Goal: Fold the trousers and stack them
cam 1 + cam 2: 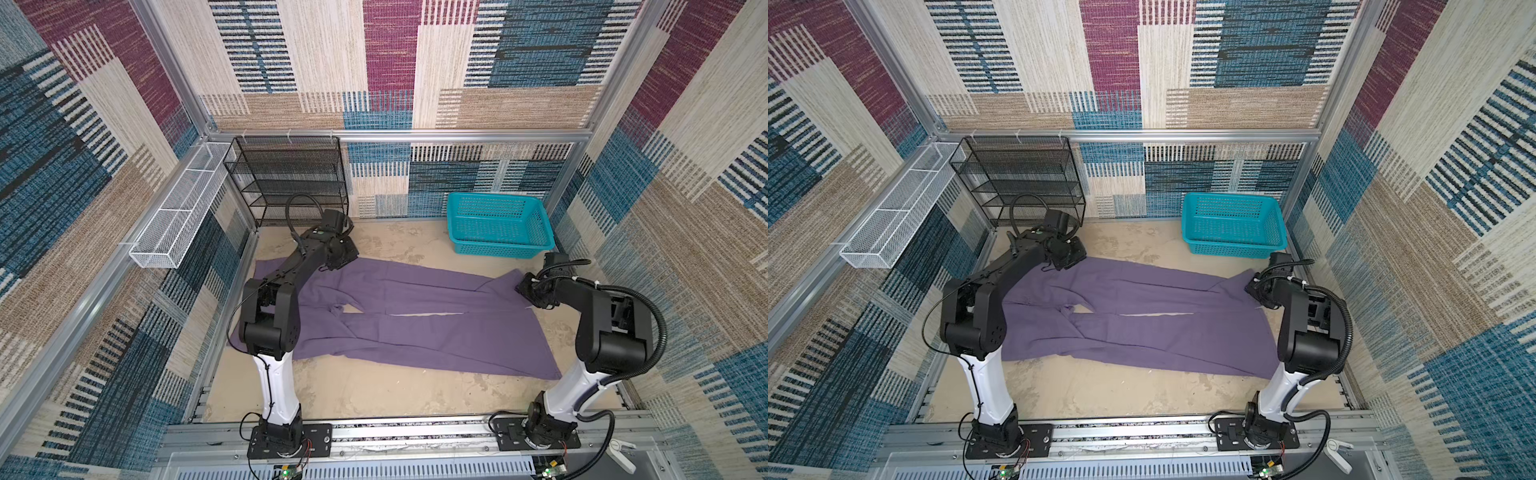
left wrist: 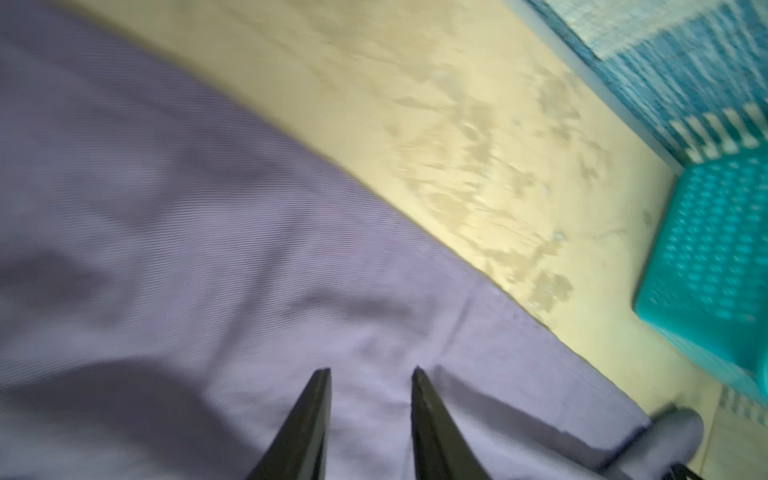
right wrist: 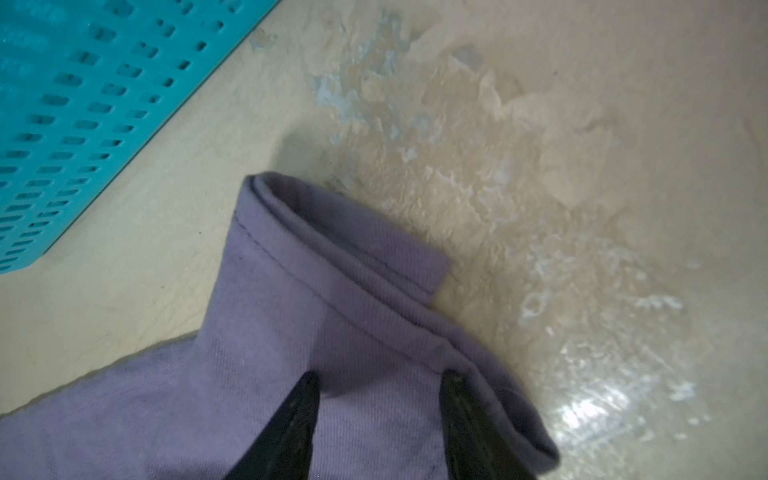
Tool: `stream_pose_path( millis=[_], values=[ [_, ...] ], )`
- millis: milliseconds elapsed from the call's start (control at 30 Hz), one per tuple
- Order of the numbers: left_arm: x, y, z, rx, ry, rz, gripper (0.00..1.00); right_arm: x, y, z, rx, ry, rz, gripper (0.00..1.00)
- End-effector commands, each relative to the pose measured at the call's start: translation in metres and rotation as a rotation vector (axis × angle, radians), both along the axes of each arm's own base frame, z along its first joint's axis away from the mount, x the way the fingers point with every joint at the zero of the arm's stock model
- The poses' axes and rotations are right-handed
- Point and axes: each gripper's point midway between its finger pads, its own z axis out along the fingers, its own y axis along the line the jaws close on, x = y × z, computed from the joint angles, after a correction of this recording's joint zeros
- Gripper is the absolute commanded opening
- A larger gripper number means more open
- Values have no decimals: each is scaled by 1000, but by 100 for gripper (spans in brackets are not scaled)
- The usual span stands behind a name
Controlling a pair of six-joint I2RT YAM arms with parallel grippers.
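Trousers (image 1: 415, 291) lie flat, lengthwise left-right (waist left); legs point right.

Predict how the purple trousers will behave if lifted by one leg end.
The trousers will probably droop limply: the thin cloth lies flat with soft wrinkles. Their hem curls over itself, so a pinched edge would likely sag. Spread wider than the basket, they may drag along the table.

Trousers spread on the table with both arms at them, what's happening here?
The purple trousers lie spread flat on the table, with no fold made yet. The left gripper is open above the far long edge, about level with the crotch. The right gripper, also open, is at the far leg's hem, where the cloth is rumpled. The teal basket stands apart behind.
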Motion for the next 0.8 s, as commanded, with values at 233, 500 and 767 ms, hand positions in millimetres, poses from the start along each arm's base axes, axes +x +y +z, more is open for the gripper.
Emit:
stream_pose_path(
  millis=[233,500,767],
  values=[
    [5,-112,-40,-56,30,-265,46,-21,-13,-1,-85,51,-41,64],
    [-2,-130,-93,-47,90,-291,38,-29,-3,-21,-39,63,-28,19],
    [5,-106,-119,12,122,-228,36,-57,-3,-21,-26,109,-59,3]
  ],
)
